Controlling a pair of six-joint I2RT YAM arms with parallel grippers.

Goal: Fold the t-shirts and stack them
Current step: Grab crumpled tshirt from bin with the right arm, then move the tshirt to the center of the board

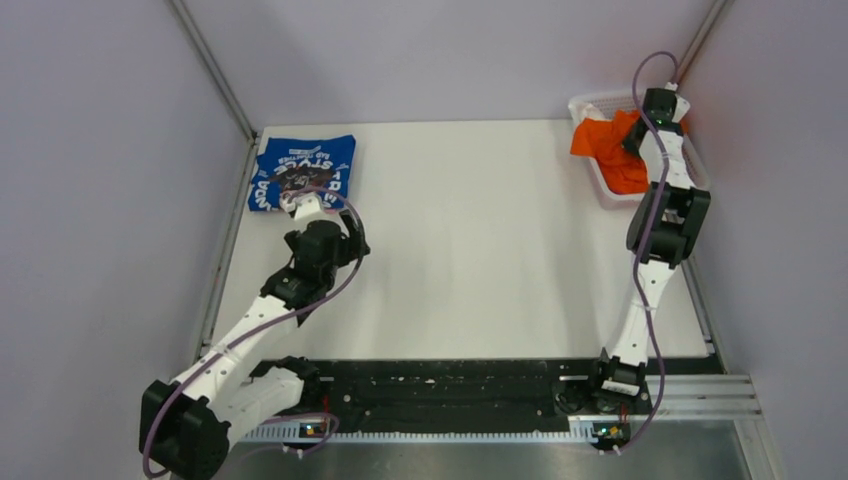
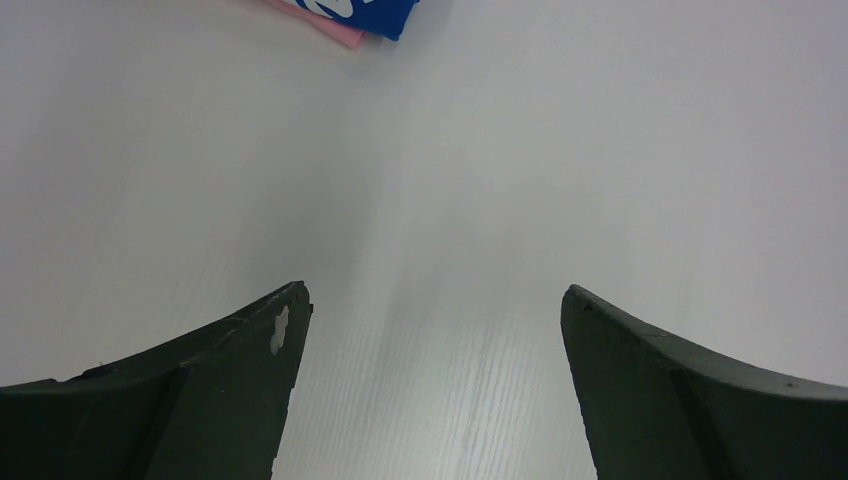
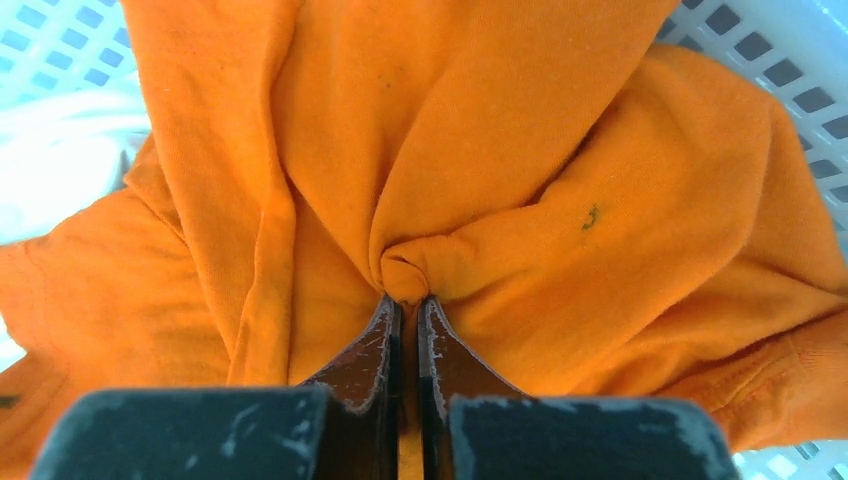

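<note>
Blue tee (image 1: 302, 172) looking folded far-left; L gripper (image 2: 435, 305) hanging w/ jaws spread, empty; R gripper (image 3: 409, 298) pinching orange tee (image 3: 500, 150) in basket (image 3: 785, 65), so its fold + stack remaining

Bright, even, diffuse light, soft faint shadows, slightly soft focus throughout.

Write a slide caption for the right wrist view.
Right gripper pinching the bright orange cloth t-shirt in the white plastic mesh basket.
</note>
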